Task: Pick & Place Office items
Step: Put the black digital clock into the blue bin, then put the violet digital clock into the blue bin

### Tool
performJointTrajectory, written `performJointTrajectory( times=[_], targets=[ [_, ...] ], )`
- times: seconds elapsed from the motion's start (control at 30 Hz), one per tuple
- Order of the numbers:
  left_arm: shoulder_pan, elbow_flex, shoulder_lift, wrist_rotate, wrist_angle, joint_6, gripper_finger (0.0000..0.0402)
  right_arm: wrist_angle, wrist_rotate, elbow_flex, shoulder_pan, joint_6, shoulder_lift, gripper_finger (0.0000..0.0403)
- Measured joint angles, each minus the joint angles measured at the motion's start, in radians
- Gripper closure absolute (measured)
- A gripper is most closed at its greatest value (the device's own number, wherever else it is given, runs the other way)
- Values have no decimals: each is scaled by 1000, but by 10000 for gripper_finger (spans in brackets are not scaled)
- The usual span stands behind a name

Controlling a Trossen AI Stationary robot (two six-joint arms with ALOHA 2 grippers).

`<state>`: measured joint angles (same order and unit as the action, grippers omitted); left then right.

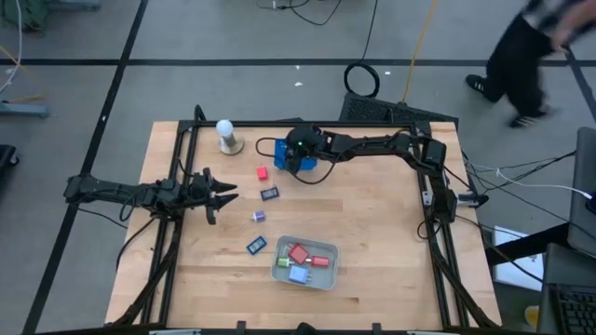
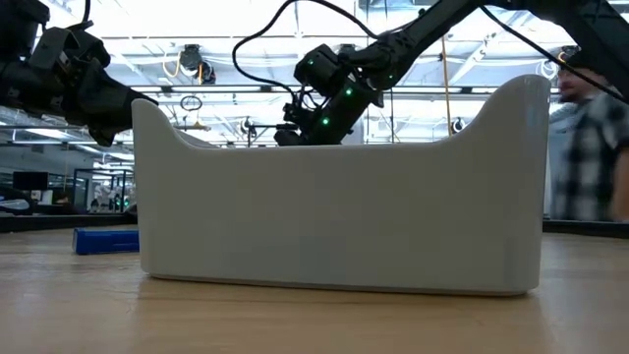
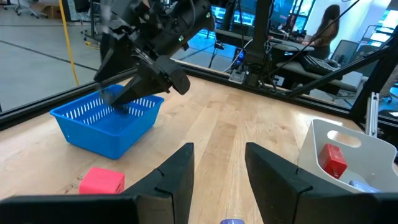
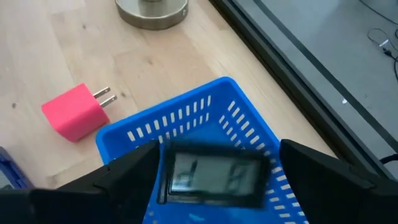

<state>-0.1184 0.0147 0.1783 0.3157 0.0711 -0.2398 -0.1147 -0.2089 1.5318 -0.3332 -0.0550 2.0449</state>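
My right gripper (image 4: 214,186) hangs over the blue perforated basket (image 1: 300,160) near the table's far edge, its open fingers just above a small black piece with a grey screen (image 4: 214,177). A red plug block (image 1: 263,172), a dark piece (image 1: 269,194), a purple piece (image 1: 258,216) and a blue piece (image 1: 256,246) lie flat on the wood. The white tray (image 1: 279,270) holds red, green and blue pieces. My left gripper (image 1: 223,194) is open at the table's left side, level and pointing right, touching nothing. My right gripper has let go of the black screen piece (image 4: 214,163) between its two fingers, one past each short end. The fingers come from above, slanting down into the basket (image 3: 106,121). The piece sits level with its screen up; whether it rests on the basket floor does not show.
A white ball on a round stand (image 1: 226,137) is left of the basket near the far edge. Black frame rails run along the table's sides. The purple piece and the blue piece lie between my left gripper and the tray. A person walks on the floor beyond the far right corner.
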Motion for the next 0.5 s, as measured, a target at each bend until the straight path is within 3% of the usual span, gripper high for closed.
performJointTrajectory(
  times=[0.3,0.5],
  targets=[
    [0,0,0,0,0,0,256,-15,7,0,0,-19,-7,72],
    [0,0,0,0,0,0,256,-136,30,0,16,-56,-112,73]
  ],
)
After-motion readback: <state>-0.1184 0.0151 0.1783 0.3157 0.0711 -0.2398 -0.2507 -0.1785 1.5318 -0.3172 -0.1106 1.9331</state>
